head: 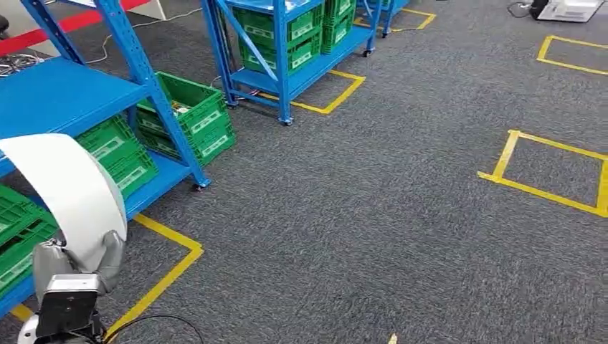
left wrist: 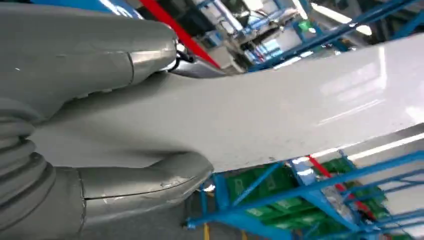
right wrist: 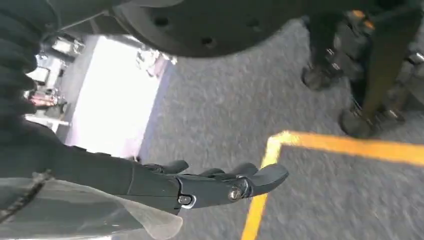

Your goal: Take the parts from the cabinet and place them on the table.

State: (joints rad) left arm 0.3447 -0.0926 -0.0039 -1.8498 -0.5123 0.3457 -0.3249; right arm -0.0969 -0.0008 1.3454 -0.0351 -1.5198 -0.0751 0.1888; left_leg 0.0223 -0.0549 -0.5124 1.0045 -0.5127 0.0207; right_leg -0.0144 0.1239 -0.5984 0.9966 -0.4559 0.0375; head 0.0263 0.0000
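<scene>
A white curved panel part (head: 68, 190) rises from my left hand (head: 79, 261) at the lower left of the head view. In the left wrist view the same white part (left wrist: 280, 115) stretches across the picture, and my left hand (left wrist: 60, 65) grips it with the thumb on one face and fingers on the other. My right hand (right wrist: 200, 187) hangs over the grey carpet, fingers stretched out and apart, holding nothing. The blue cabinet rack (head: 64, 93) stands at the left, with green crates (head: 190, 115) on its lower shelf.
A second blue rack (head: 287, 43) with green crates stands further back. Yellow tape squares (head: 552, 172) mark the grey carpet to the right and around the racks. A black cable (head: 154, 319) loops in the air from my left arm.
</scene>
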